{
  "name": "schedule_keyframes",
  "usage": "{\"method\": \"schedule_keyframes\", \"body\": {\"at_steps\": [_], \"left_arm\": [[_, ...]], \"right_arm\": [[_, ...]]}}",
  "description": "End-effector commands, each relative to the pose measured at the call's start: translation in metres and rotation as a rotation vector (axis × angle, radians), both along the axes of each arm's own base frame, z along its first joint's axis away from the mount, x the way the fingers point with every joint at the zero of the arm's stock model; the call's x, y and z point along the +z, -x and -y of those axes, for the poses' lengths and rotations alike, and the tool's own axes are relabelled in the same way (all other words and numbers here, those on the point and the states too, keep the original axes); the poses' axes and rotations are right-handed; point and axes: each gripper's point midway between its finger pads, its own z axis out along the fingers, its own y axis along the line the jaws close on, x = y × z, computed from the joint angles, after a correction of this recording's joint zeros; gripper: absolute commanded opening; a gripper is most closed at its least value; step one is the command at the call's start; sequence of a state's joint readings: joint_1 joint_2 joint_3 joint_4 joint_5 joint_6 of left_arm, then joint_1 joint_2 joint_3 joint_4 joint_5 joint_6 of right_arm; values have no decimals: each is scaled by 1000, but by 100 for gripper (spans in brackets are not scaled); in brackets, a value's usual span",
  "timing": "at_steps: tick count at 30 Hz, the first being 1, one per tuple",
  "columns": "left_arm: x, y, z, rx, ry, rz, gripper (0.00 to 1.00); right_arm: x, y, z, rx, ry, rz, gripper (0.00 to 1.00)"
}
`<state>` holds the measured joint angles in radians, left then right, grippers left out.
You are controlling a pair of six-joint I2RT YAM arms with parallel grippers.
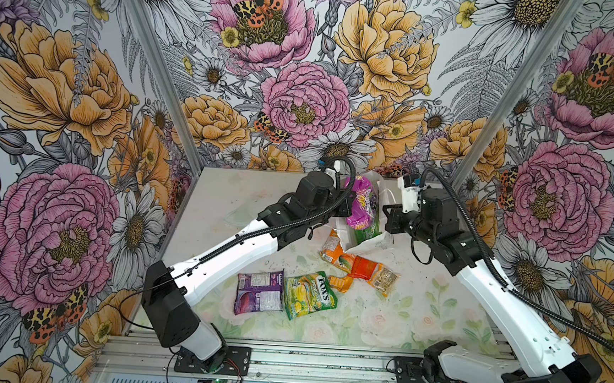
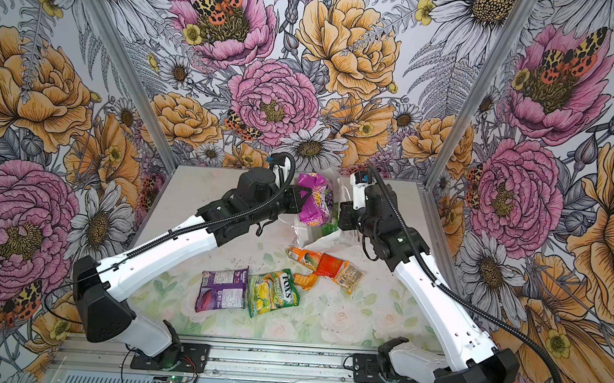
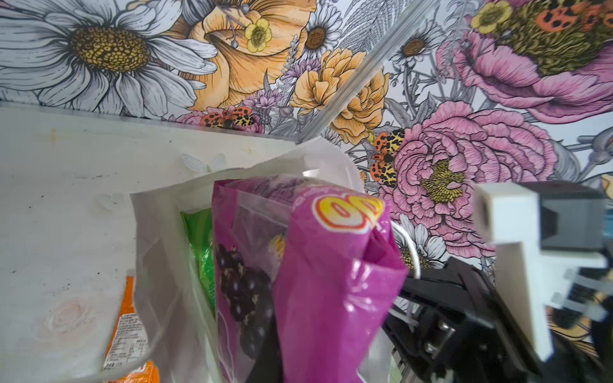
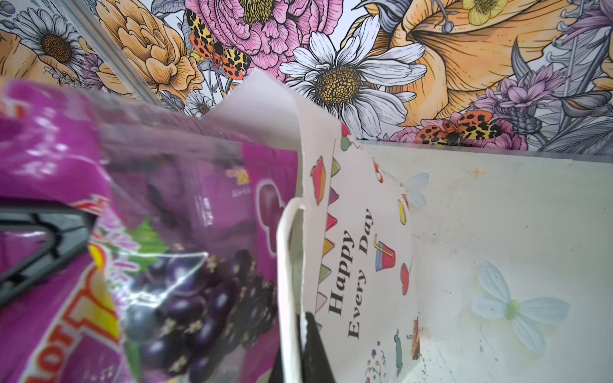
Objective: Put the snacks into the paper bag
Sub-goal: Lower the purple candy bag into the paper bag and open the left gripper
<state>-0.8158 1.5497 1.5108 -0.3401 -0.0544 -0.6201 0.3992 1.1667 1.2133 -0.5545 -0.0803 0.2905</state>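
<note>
While pinching the purple packet (image 1: 362, 203), half inside the paper bag (image 1: 368, 243) at the table's (image 1: 223, 201) back, with left gripper (image 2: 303, 199) and nipping the bag's rim with right gripper (image 1: 388, 220), could jam packet on paper and tear or topple the bag.

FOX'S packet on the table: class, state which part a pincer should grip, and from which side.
Probably the edge of the FOX'S packet that is lowest in both top views, coming from above. It lies flat, so only a rim can be pinched. The dark purple packet crowds its left edge and the small orange packet its far right corner, while that edge lies free.
</note>
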Motion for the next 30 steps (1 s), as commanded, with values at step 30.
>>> {"method": "schedule_keyframes", "body": {"at_steps": [30], "left_arm": [[-62,-52,62,-39,-156,-169,14]], "right_arm": [[17,-3,15,-98,-17,73,0]]}}
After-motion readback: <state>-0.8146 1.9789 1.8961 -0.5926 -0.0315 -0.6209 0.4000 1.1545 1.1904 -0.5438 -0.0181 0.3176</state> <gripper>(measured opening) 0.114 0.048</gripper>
